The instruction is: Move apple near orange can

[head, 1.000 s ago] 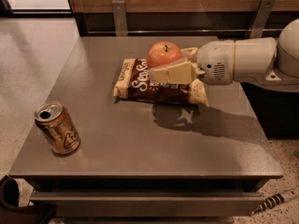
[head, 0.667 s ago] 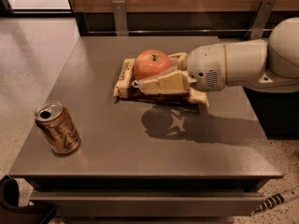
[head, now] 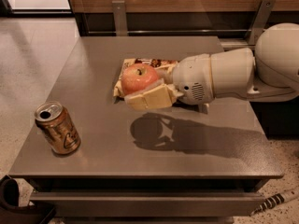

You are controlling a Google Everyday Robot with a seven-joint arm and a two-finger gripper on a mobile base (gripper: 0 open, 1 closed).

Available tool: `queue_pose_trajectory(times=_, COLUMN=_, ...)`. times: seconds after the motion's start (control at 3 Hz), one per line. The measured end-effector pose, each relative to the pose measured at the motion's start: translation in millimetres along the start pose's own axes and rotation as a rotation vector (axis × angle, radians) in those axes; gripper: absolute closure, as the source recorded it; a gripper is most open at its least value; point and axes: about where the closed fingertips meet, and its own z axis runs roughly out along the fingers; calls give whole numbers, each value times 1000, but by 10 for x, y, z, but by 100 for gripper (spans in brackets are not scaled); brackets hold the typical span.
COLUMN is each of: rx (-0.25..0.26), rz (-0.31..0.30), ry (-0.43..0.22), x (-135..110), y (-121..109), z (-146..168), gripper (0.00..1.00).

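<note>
The red-orange apple [head: 138, 77] is held in my gripper [head: 142, 90], lifted above the grey table [head: 107, 157]; its shadow falls on the tabletop below. The cream fingers [head: 149, 98] close around the apple from the right and below. The orange can [head: 57, 128] stands slightly tilted near the table's front left corner, silver top open, well left of and below the apple. My white arm [head: 224, 76] reaches in from the right.
A brown-and-cream snack bag [head: 140, 64] lies flat at the table's middle, behind and under the held apple. A wooden wall with metal brackets [head: 119, 15] runs behind the table. A dark object [head: 14, 202] sits at the bottom left, on the floor.
My gripper has carried the apple leftward and toward the front of the table, away from above the snack bag. The can has not moved.
</note>
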Motion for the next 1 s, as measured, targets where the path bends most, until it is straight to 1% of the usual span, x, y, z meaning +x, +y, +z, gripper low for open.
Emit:
queue_pose_trajectory(times=0.33, rx=-76, rz=0, ry=91, x=361, y=404, z=416, gripper=100)
queue_pose_trajectory(times=0.67, rx=-154, rz=28, ry=105, x=676, y=617, z=734, gripper=100)
queue_pose_trajectory(times=1.0, rx=-186, rz=26, ry=79, x=926, y=663, z=1009, gripper=100)
